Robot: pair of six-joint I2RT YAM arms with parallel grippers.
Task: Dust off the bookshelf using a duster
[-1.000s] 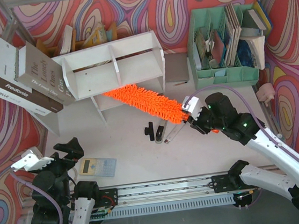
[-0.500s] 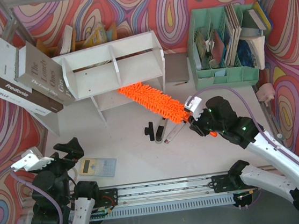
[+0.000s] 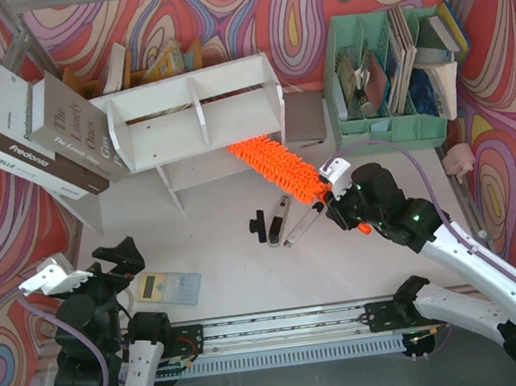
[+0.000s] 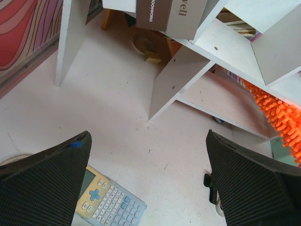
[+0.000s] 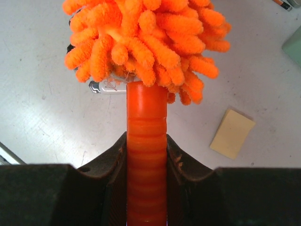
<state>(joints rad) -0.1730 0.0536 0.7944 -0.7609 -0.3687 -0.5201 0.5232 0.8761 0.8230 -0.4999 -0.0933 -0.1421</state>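
Note:
The white bookshelf point(image 3: 195, 113) stands at the back middle of the table; its dividers also show in the left wrist view point(image 4: 181, 77). The fluffy orange duster point(image 3: 276, 168) reaches from my right gripper point(image 3: 330, 194) up and left, its far end under the shelf's lower right tier. The right gripper is shut on the duster's ribbed orange handle point(image 5: 146, 155), fluffy head point(image 5: 143, 40) straight ahead. The duster's edge shows in the left wrist view point(image 4: 280, 115). My left gripper point(image 3: 95, 272) is open and empty at the near left, above the calculator.
A calculator point(image 3: 168, 286) lies near the left gripper. A black clip point(image 3: 258, 227) and a marker pen point(image 3: 278, 220) lie below the duster. A mint-green file organiser point(image 3: 383, 67) stands back right. Large books point(image 3: 32, 135) lean at the back left. A yellow pad point(image 5: 232, 133) lies on the table.
My right gripper has swung the duster: its far end slid right along the shelf's lower tier, from about mid-shelf to about two-thirds along, and it now points more steeply. The left arm has not moved.

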